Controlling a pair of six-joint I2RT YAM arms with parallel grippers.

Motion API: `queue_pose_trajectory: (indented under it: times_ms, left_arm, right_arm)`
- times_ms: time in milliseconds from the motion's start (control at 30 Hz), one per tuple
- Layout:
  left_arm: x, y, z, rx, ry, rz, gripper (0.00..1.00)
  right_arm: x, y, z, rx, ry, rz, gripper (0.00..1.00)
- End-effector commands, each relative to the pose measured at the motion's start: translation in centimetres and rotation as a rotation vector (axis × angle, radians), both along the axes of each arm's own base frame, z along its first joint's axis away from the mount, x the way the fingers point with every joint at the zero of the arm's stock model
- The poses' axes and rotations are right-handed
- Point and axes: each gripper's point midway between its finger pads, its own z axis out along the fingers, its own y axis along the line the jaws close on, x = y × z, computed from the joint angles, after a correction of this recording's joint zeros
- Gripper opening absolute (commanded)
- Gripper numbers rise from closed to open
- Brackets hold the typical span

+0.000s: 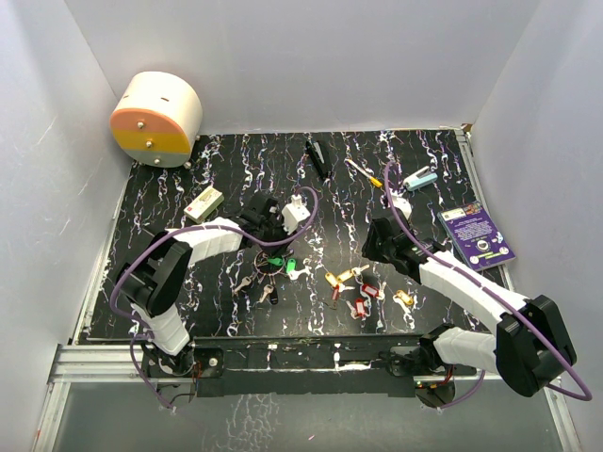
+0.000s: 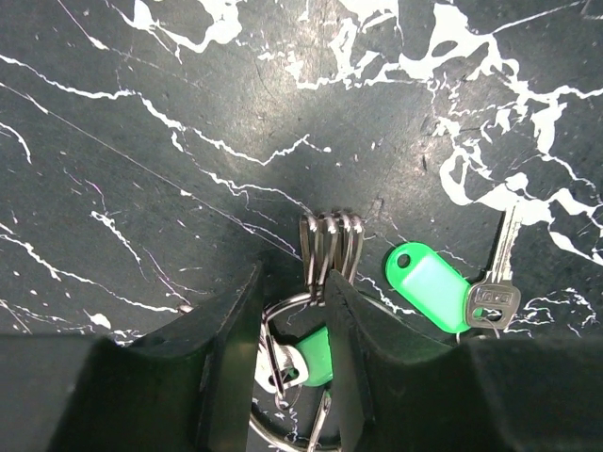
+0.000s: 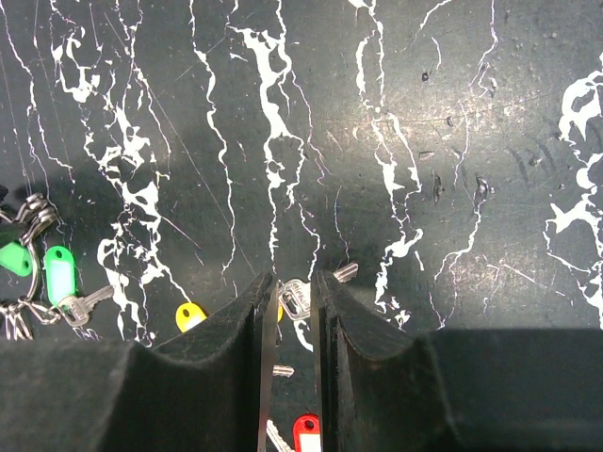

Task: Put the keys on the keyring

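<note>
The keyring (image 2: 283, 306) sits right between the fingers of the left claw (image 2: 292, 282). The claw is part open around it, one finger on each side of the wire loop. A stack of small split rings (image 2: 330, 245) pokes out just past the fingertips. Two green tags (image 2: 429, 287) hang on the keyring: one between the fingers, one just outside the right finger with a silver key (image 2: 495, 297) lying against it. From above, a few more dark and silver keys trail from the keyring toward the arm bases.

The loose keys (image 1: 363, 292) lie to the right of the keyring, well apart from it. Three have yellow heads and about three have red; the cluster is too tight for a sure count. The right claw (image 3: 292, 278) hangs over them with its jaws narrow. One silver key (image 3: 294, 299) lies on the table just at the fingertips, and a thin metal strip (image 3: 268, 377) runs along the inner face of one finger. Whether that strip is gripped I cannot tell.

Farther right of the keyring, beyond the right claw, lies one purple card (image 1: 479, 237).
</note>
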Motion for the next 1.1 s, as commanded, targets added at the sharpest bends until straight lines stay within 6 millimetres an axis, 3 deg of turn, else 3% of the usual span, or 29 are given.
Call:
queue_pose_trajectory:
  times_ms: [0,367,600,733,1067]
  left_arm:
    - [-0.1,0.5,-0.5,0.018,-0.017,-0.006,0.31]
    - [-0.3,0.6,-0.7,0.017,-0.016,-0.004,0.23]
    - [-0.9,0.6,-0.4,0.010,-0.006,-0.023,0.05]
    - [-0.8,0.8,0.0,0.018,-0.010,-0.016,0.26]
    - [-0.8,0.9,2.2,-0.001,-0.057,-0.021,0.32]
  right_arm:
    - [1.2,0.3,1.6,0.033,-0.072,-0.015,0.26]
    - [1.3,0.4,1.6,0.034,-0.070,-0.013,0.25]
    - [1.2,0.5,1.5,0.038,-0.066,-0.009,0.25]
    - [1.1,0.5,1.4,0.040,-0.064,-0.010,0.25]
    - [0.9,0.5,1.3,0.042,-0.060,-0.010,0.25]
